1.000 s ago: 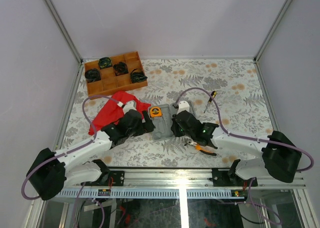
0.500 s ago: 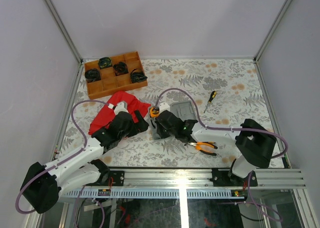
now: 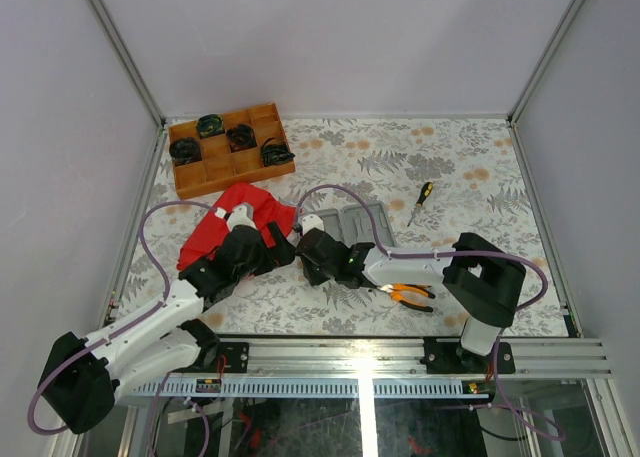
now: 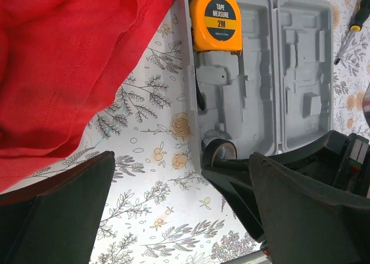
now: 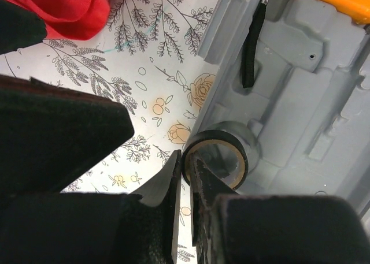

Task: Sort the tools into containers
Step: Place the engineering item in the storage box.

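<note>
Pale lilac walls [image 3: 350,37] enclosed the floral counter [image 3: 470,167]. The open grey case [image 4: 300,73] lay mid-counter, the tape measure [image 4: 216,19] inside. The right jaws gripped a black tape roll [image 5: 231,136] in its near-left corner; the left jaws gaped alongside.

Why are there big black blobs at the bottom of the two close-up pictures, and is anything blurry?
Left wrist view: the blobs are the left gripper, so near the lens it looks dark and featureless, yet the tape measure label reads sharp. Right wrist view: the right gripper shadows the lower half; the tape roll is crisp. Top view: even light, soft shadows.
</note>
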Tool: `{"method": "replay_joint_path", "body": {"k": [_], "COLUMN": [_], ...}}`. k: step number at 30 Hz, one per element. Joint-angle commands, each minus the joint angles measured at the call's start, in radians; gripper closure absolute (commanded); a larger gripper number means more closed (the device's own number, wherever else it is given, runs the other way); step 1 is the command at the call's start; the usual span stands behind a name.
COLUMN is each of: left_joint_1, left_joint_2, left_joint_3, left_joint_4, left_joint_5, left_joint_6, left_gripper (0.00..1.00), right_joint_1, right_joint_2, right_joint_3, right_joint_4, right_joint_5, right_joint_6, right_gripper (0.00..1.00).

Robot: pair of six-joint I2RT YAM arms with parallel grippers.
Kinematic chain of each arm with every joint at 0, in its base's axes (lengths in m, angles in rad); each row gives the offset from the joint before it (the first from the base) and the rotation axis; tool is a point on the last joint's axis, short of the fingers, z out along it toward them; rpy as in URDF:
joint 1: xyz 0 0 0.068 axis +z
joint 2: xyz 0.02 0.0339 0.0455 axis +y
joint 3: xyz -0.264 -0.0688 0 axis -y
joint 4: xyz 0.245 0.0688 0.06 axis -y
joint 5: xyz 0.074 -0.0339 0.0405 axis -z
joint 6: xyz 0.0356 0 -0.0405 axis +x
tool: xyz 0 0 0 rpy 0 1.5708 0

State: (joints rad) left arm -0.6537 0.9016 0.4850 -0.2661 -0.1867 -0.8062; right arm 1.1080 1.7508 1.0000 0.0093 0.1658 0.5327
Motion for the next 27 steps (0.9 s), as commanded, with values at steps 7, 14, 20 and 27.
{"method": "replay_joint_path", "body": {"k": [7,14,20,27], "left_joint_1": [0.005,0.005,0.005,0.005], "left_joint_2": [-0.020,-0.009,0.002,0.012], "left_joint_3": [-0.015,-0.016,-0.018,-0.010], "left_joint_4": [-0.008,-0.001,0.004,0.002], "left_joint_5": [0.000,0.008,0.015,0.033], "left_joint_6": [0.013,0.012,0.010,0.027], "left_gripper": [0.02,0.02,0.02,0.02], "right_joint_1": [0.010,0.009,0.009,0.008], "right_joint_2": [0.005,0.004,-0.042,-0.140], "right_joint_3": [0.043,0.047,0.012,-0.032], "right_joint_4": [-0.042,-0.040,0.015,-0.030], "right_joint_5": [0.079,0.087,0.020,0.151], "right_joint_6": [0.024,0.020,0.023,0.040], "right_gripper": [0.90,0.78,0.71,0.71]}}
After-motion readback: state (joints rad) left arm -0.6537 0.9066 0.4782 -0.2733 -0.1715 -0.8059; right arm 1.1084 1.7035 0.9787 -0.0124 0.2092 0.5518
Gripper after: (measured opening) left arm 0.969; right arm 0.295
